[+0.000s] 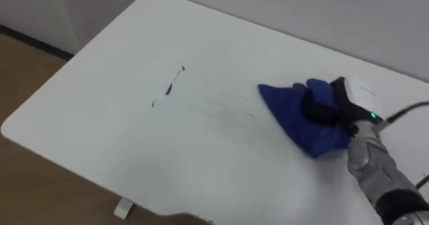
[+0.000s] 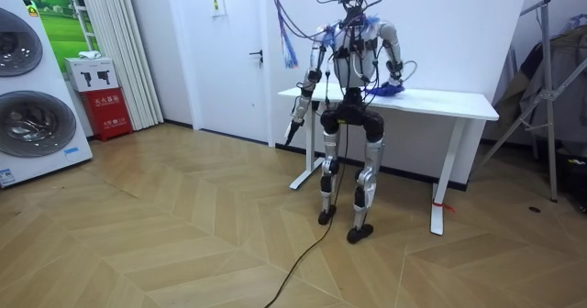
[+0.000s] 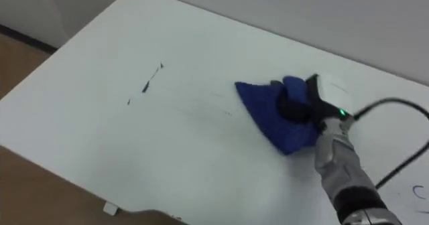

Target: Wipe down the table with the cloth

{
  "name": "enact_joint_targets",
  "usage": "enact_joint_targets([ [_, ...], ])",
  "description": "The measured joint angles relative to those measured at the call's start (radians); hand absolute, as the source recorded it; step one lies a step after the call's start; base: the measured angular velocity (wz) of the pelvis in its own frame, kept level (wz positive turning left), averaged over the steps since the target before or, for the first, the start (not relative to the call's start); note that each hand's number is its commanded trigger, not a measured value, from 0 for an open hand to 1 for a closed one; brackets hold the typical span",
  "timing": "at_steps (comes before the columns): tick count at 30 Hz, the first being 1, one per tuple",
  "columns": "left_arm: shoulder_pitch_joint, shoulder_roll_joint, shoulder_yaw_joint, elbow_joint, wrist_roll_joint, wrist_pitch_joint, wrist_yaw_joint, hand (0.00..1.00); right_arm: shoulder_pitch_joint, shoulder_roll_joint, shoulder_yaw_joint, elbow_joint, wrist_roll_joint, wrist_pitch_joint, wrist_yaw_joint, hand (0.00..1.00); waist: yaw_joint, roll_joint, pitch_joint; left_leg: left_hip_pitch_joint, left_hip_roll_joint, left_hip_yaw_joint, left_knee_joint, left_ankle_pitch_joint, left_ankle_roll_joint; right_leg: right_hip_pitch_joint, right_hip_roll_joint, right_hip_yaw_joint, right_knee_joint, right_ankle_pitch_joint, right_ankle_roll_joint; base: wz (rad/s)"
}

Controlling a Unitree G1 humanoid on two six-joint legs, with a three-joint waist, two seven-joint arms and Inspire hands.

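**Cloth under our right hand, right of centre**

We stand at the table; our right hand presses the cloth flat at the frame's right, fingers curled into its bunched edge and holding it; dark marks lie left of centre, well apart from the cloth; in the room view our left hand hangs at our side, too small to tell its state.

No lettering is showing legibly; the small yellowish paper notice on the white door is appearing too small to read.
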State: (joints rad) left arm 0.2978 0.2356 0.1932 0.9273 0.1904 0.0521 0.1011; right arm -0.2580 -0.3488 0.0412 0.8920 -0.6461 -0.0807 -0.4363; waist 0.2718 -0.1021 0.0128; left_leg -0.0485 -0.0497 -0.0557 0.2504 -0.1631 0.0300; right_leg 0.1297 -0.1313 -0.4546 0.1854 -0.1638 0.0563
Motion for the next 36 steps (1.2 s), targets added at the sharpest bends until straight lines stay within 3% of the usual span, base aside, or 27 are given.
enact_joint_targets([
  [2, -0.001, -0.001, 0.031, -0.012, -0.002, -0.021, 0.0, 0.0, 0.021, -0.004, -0.034, 0.01, 0.0, -0.004, -0.003, 1.0, -0.022, 0.012, 0.0042, 0.008, 0.0, 0.0, -0.002, -0.001, 0.001, 0.014, -0.002, -0.006, -0.002, 0.001, 0.003, -0.17],
  [3, -0.01, 0.0, 0.033, -0.016, -0.005, -0.034, 0.003, 0.0, 0.03, -0.012, -0.034, 0.019, 0.012, -0.004, -0.011, 1.0, -0.04, 0.013, 0.0012, 0.014, -0.001, 0.005, -0.002, -0.001, 0.002, 0.014, -0.002, -0.004, 0.0, 0.002, 0.004, -0.13],
  [5, -0.02, -0.003, 0.026, -0.031, -0.019, -0.047, 0.005, 0.0, 0.023, -0.02, -0.025, 0.034, 0.022, 0.0, -0.01, 1.0, -0.043, 0.021, 0.0001, 0.029, 0.002, 0.022, -0.016, -0.005, 0.009, 0.012, -0.002, 0.009, 0.001, -0.002, 0.011, -0.35],
  [6, -0.031, -0.006, 0.015, -0.036, -0.028, -0.051, 0.005, 0.0, 0.008, -0.02, -0.002, 0.034, 0.022, 0.016, -0.009, 1.0, -0.037, 0.021, 0.0001, 0.028, 0.002, 0.026, -0.014, -0.01, 0.019, 0.012, -0.004, 0.012, -0.001, -0.009, 0.021, -0.51],
  [9, -0.076, -0.028, -0.017, -0.034, -0.023, -0.046, 0.003, 0.0, -0.059, -0.006, 0.063, 0.032, 0.02, 0.08, 0.015, 1.0, -0.012, 0.025, -0.0027, 0.016, 0.003, 0.028, -0.015, -0.01, 0.019, -0.011, -0.001, 0.024, 0.0, -0.008, 0.02, -0.41],
  [11, -0.087, -0.035, -0.062, -0.03, -0.022, -0.037, 0.003, 0.0, -0.108, 0.003, 0.136, 0.03, 0.017, 0.111, 0.049, 1.0, 0.006, 0.03, -0.0036, 0.011, 0.006, 0.037, -0.014, -0.005, 0.015, -0.02, 0.005, 0.032, 0.001, -0.003, 0.012, -0.25],
  [13, -0.089, -0.038, -0.094, -0.03, -0.019, -0.03, 0.003, 0.0, -0.169, 0.049, 0.214, -0.016, -0.017, 0.146, 0.105, 1.0, 0.039, 0.03, -0.0037, 0.007, 0.02, 0.05, -0.014, 0.0, 0.006, -0.034, 0.018, 0.038, 0.001, 0.005, -0.001, -0.21],
  [16, -0.086, -0.04, -0.132, -0.029, -0.022, -0.004, 0.003, 0.0, -0.228, 0.079, 0.294, -0.057, -0.036, 0.134, 0.159, 1.0, 0.075, 0.032, -0.0024, 0.006, 0.026, 0.049, -0.016, 0.003, 0.001, -0.046, 0.024, 0.039, 0.0, 0.005, -0.004, 0.03],
  [18, -0.063, -0.04, -0.137, -0.032, -0.023, 0.007, 0.003, 0.0, -0.232, 0.089, 0.295, -0.086, -0.039, 0.128, 0.165, 1.0, 0.095, 0.032, -0.0021, 0.004, 0.027, 0.039, -0.013, 0.005, 0.0, -0.043, 0.024, 0.031, 0.001, 0.005, -0.004, 0.22],
  [21, -0.023, -0.037, -0.136, -0.033, -0.022, 0.029, 0.0, 0.0, -0.219, 0.09, 0.291, -0.056, -0.063, 0.12, 0.163, 1.0, 0.089, 0.026, 0.0002, 0.007, 0.021, 0.026, -0.009, 0.007, 0.004, -0.028, 0.014, 0.005, 0.006, 0.005, -0.004, 0.32],
  [23, -0.013, -0.036, -0.136, -0.033, -0.024, 0.031, -0.003, 0.0, -0.153, 0.083, 0.248, -0.03, -0.039, 0.102, 0.131, 1.0, 0.073, 0.026, 0.0009, 0.008, 0.02, 0.027, 0.002, 0.002, 0.012, -0.022, 0.005, 0.002, 0.028, 0.002, 0.001, 0.43],
  [24, -0.01, -0.034, -0.136, -0.032, -0.023, 0.031, -0.003, 0.0, -0.092, 0.083, 0.204, -0.024, -0.011, 0.068, 0.084, 1.0, 0.042, 0.037, 0.0059, 0.01, 0.019, 0.034, 0.019, -0.004, 0.021, -0.017, -0.003, 0.004, 0.056, 0.0, 0.004, 0.58],
  [26, -0.008, -0.023, -0.111, -0.033, -0.021, 0.022, -0.003, 0.0, 0.031, 0.084, 0.103, -0.009, 0.021, -0.008, -0.006, 1.0, -0.007, 0.033, 0.0044, 0.039, 0.013, 0.053, 0.022, -0.017, 0.041, -0.019, -0.031, 0.024, 0.135, -0.012, 0.022, 0.34],
  [28, -0.004, -0.02, -0.063, -0.032, 0.0, 0.009, 0.002, 0.0, 0.118, 0.077, 0.013, 0.004, 0.054, -0.038, -0.046, 1.0, -0.047, 0.034, 0.0029, 0.059, 0.014, 0.074, 0.03, -0.038, 0.055, -0.02, -0.054, 0.021, 0.206, -0.013, 0.022, 0.0],
  [30, -0.001, -0.018, -0.008, -0.031, -0.001, -0.012, 0.006, 0.0, 0.185, 0.066, -0.082, 0.031, 0.106, -0.042, -0.071, 1.0, -0.076, 0.039, -0.0016, 0.062, 0.02, 0.096, 0.063, -0.066, 0.07, -0.031, -0.078, 0.03, 0.275, -0.008, 0.027, -0.19],
  [31, 0.0, -0.008, 0.011, -0.031, -0.001, -0.016, 0.014, 0.0, 0.22, 0.049, -0.109, 0.05, 0.143, -0.039, -0.085, 1.0, -0.077, 0.041, -0.0092, 0.061, 0.025, 0.111, 0.087, -0.084, 0.078, -0.044, -0.095, 0.039, 0.325, -0.009, 0.031, -0.36],
  [32, -0.002, 0.0, 0.009, -0.031, 0.001, -0.018, 0.02, 0.0, 0.236, 0.035, -0.113, 0.055, 0.162, -0.039, -0.09, 1.0, -0.081, 0.043, -0.0097, 0.055, 0.027, 0.112, 0.107, -0.096, 0.081, -0.05, -0.103, 0.04, 0.347, -0.009, 0.034, -0.27],
  [34, -0.005, 0.023, 0.006, -0.032, -0.002, -0.038, 0.031, 0.0, 0.255, 0.007, -0.125, 0.081, 0.227, -0.026, -0.11, 1.0, -0.091, 0.058, -0.0133, 0.038, 0.054, 0.135, 0.167, -0.129, 0.088, -0.082, -0.154, 0.059, 0.443, -0.034, 0.046, -0.26],
  [36, -0.033, 0.033, -0.002, -0.031, -0.003, -0.052, 0.048, 0.0, 0.242, 0.014, -0.118, 0.089, 0.231, 0.002, -0.12, 1.0, -0.078, 0.068, -0.0143, 0.016, 0.083, 0.142, 0.206, -0.149, 0.079, -0.097, -0.193, 0.078, 0.454, -0.041, 0.048, -0.43],
])
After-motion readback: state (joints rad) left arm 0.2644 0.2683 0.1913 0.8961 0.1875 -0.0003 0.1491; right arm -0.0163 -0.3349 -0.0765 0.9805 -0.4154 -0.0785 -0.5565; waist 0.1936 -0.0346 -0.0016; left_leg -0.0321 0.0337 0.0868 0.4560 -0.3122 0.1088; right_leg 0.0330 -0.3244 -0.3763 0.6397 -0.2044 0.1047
